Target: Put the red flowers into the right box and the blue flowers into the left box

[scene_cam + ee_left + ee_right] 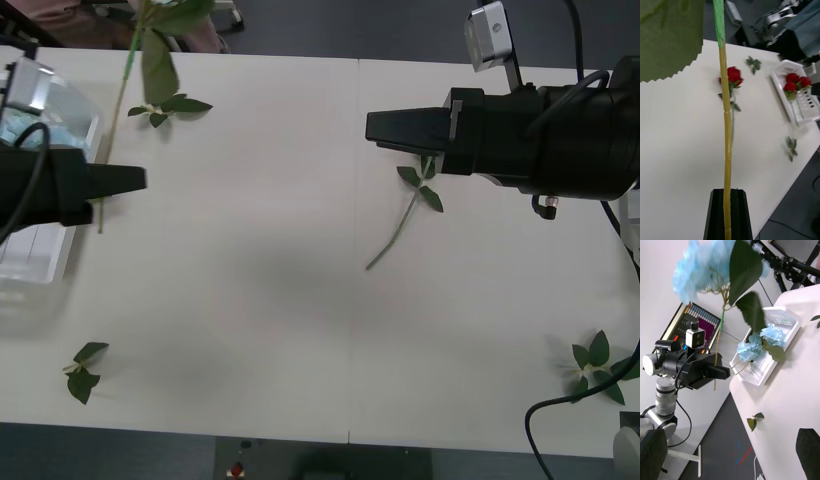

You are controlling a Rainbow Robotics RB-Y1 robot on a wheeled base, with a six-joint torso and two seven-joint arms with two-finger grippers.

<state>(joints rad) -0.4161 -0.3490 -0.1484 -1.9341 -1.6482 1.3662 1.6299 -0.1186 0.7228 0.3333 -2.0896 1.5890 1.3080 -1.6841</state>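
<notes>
Front view: the left gripper (135, 179), black-fingered, sits at the table's left edge beside the left box (40, 255), a shallow white translucent plastic tray with a rounded rim. Its fingers are pinched on the thin green stem of a blue flower (118, 100), which runs up and away from the fingertips toward the far edge, carrying large dark green leaves. The right gripper (372, 128) hangs over the table's right half above a stemmed red flower (405, 215), of which the stem and leaves show below the arm; whether its fingers are apart or together cannot be told here. Loose green leaf sprigs lie on the white table (250, 300): one near the far left (170, 107), one at the near left (83, 368), one at the near right (598, 365).

Right wrist view: the left gripper (724, 372) is held beyond the table's edge, clamped on the stem of a pale sky-blue hydrangea-like cluster (702, 268) raised high, stem roughly upright. The left box (784, 333) lies on the table and holds more blue flowers (760, 341).

Left wrist view: the held stem (727, 142), yellowish lower down and green higher up, passes between the closed black fingers (717, 213). One deep-red rose (733, 76) lies on the table. The right box (799, 101), a white slotted tray near the table's edge, holds further red roses (794, 82). Leaf sprigs lie near it.
</notes>
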